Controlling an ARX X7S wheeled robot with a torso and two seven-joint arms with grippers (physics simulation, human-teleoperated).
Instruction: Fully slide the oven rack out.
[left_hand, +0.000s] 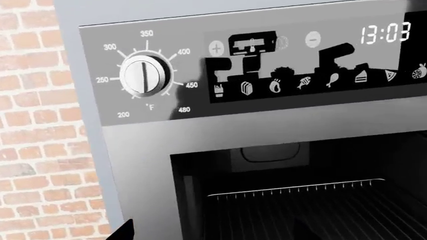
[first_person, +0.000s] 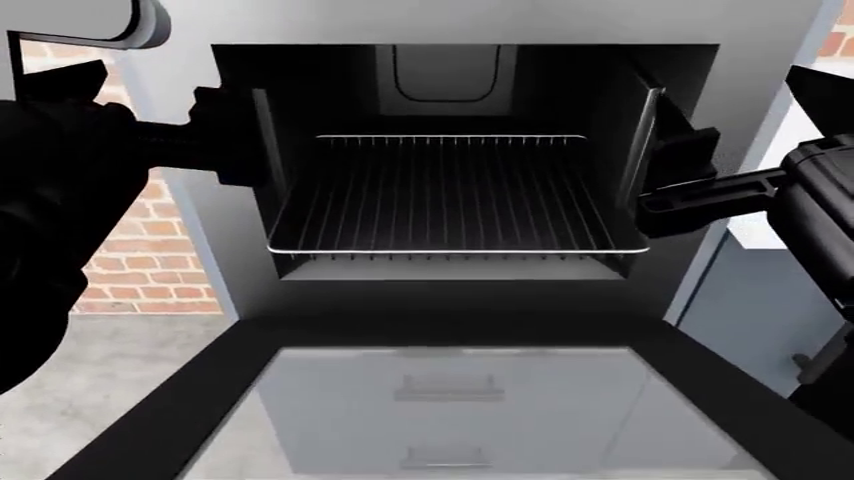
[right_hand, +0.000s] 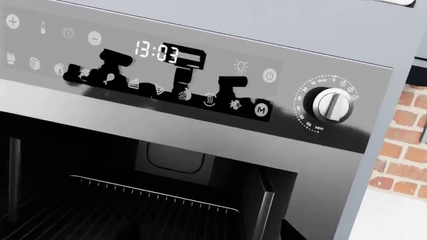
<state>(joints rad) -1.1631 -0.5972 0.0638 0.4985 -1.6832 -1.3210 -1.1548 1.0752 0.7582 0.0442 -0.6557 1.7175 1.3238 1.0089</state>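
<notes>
Black oven (first_person: 240, 330) cavity, silver oven rack (first_person: 454, 195)

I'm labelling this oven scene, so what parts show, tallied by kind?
Oven rack: 1
Oven door, open: 1
Control knobs: 2, temperature knob and timer knob
Clock display: 1
Total: 5

Head view down into open oven (first_person: 454, 60); wrist views close on its panel, shared rack (first_person: 454, 190)
</notes>
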